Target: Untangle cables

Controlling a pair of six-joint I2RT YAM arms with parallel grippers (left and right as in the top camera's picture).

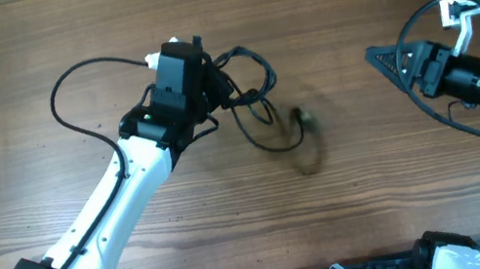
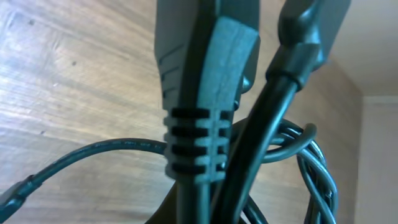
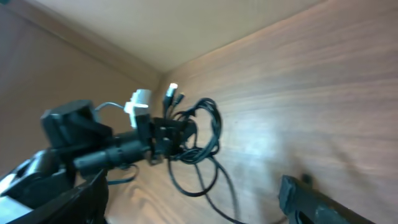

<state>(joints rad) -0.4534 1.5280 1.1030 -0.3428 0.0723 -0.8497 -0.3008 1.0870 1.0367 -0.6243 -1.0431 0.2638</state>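
A: Which step is the robot on?

B: By the look of it, an early pulling-apart stage. The left pincer (image 1: 211, 82) is clenched on the cables (image 1: 248, 93), gripping the knotted bunch over the far middle of the desk (image 1: 379, 189). Its wrist view is filled by a ribbed black plug (image 2: 199, 137) with another cord pressed just beside it.

A: And the other arm?

B: The right pincer (image 1: 389, 69) is released and grasps nothing. Its fingers (image 3: 314, 200) stand wide apart at the lower corners of its wrist view. It sits well apart from the bunch, off to the right, and points toward it.

A: Is any cord free?

B: Hardly. Several loops cross each other just beside the left pincer. One trailing loop (image 1: 304, 133) reaches toward the middle of the desk, but it is smeared in the overhead view, so its exact lie cannot be told. Nor can it be told whether the bunch touches the wood.

A: What does the next move call for?

B: Most likely the right arm reaches across to the bunch. It needs to single out one strand that runs clear of the others, perhaps that trailing loop, and close on it alone. Then it draws that strand away while the left pincer anchors the knot. Catching two cords at once would probably tighten the tangle.
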